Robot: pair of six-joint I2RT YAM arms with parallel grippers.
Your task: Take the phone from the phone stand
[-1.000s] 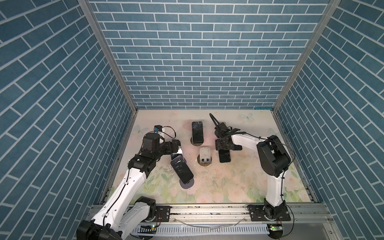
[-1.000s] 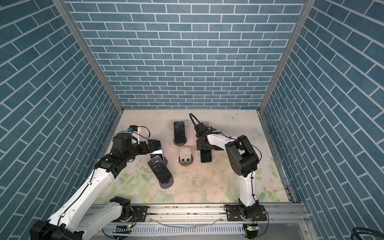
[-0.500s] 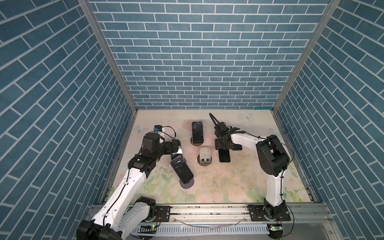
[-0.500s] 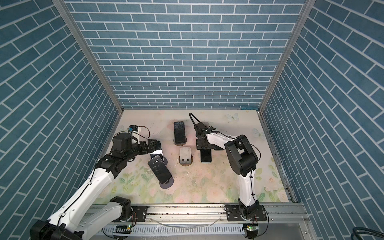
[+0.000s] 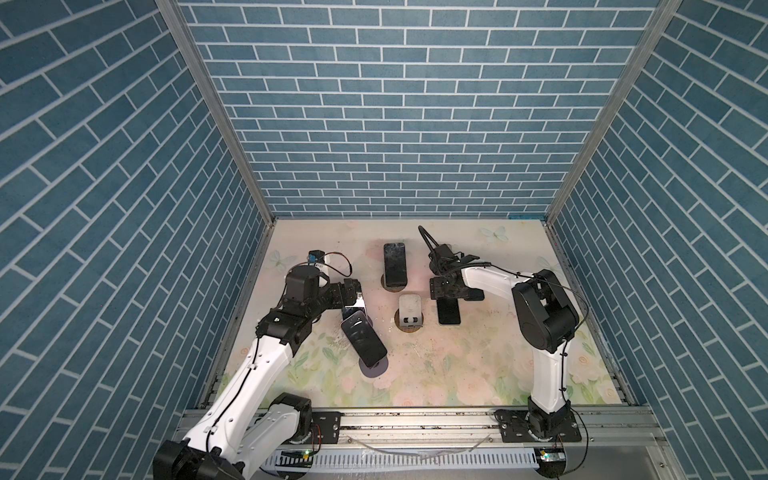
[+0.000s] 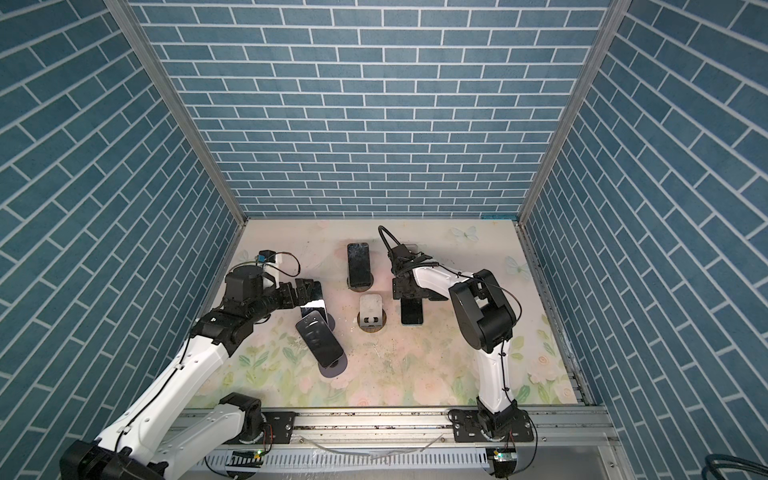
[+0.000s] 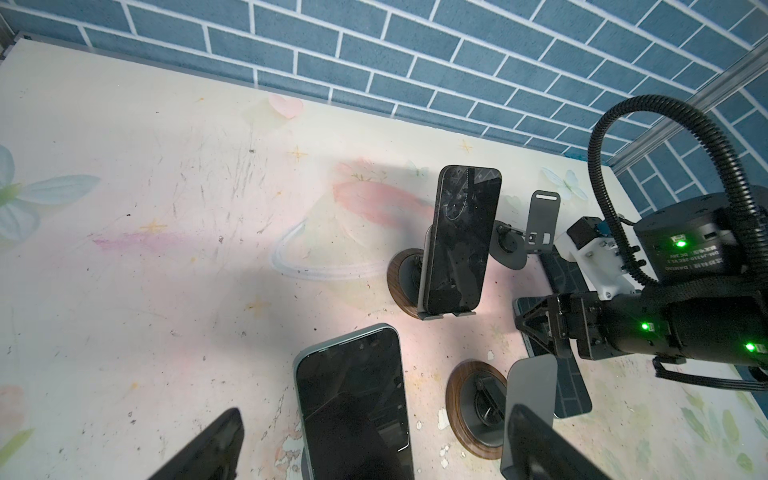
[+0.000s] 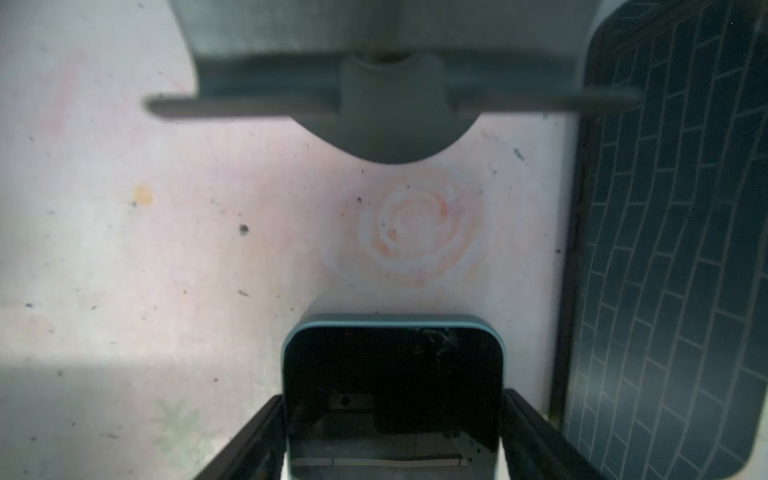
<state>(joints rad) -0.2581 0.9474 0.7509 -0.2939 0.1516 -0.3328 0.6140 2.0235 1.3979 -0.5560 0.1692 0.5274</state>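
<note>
- The left gripper [image 5: 354, 294] is hanging near the left edge of the worktop [image 5: 478, 374]. Its jaws are spread wide, sitting either side of a phone [image 7: 353, 399] and not touching it.
- That phone is leaning upright on its stand [image 6: 331, 321], which is mostly hiding underneath. I'm reading this as the arm waiting, not moving in for a grab.
- If it does go for the phone later, I'm guessing: closing on the phone's long edges, then lifting up and away so the stand's lip isn't snagging it.
- A bigger phone [image 5: 363, 343] is leaning on its own stand just in front, so there's not much room for swinging.
- The right gripper [image 5: 445, 290] is sitting low, right of the middle and toward the back edge, with a teal-edged phone [image 8: 392, 395] between its jaws. Can't tell whether they're pinching it or just flanking it.
- A flat phone [image 8: 665, 249] is lying just beside that one, and an empty stand [image 5: 410, 316] is sitting mid-worktop, so that side is looking mostly done to me.
</note>
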